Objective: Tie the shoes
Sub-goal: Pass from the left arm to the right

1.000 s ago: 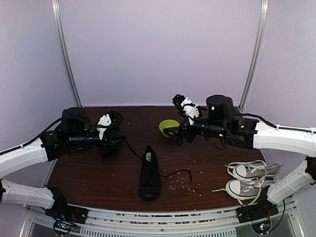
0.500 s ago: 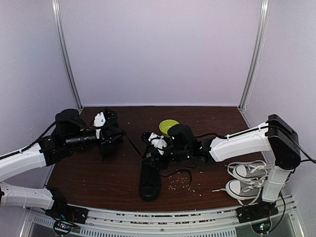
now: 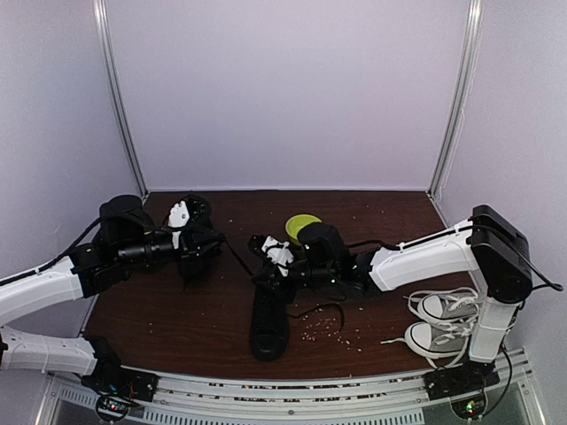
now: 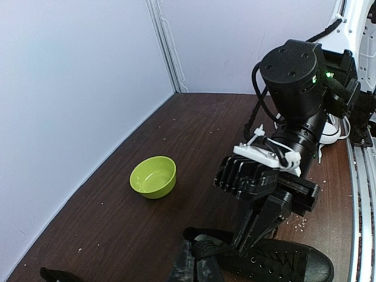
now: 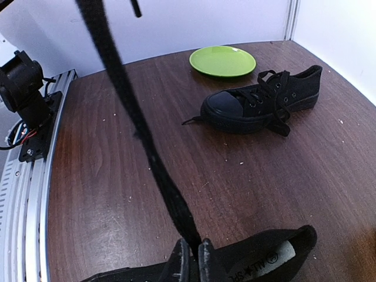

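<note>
Early lace-gathering: right pincer [image 5: 192, 252] clamps the lace [image 5: 155, 158] at the shoe [image 3: 268, 323], left pincer [image 3: 211, 241] at 10 o'clock grips its far end, so a crossing looks next.

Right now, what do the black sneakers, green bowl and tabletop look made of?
Black sneakers: likely canvas, matte, with a smoother rubbery toe cap. Green bowl: probably plastic, smooth with a soft sheen. Tabletop: wood or wood-grain laminate, semi-gloss, streaked grain.

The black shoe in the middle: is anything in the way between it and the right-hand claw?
Nothing visible. The right gripper is at the black shoe, its tips pinched on the lace. The green bowl sits farther back, out of the way.
</note>
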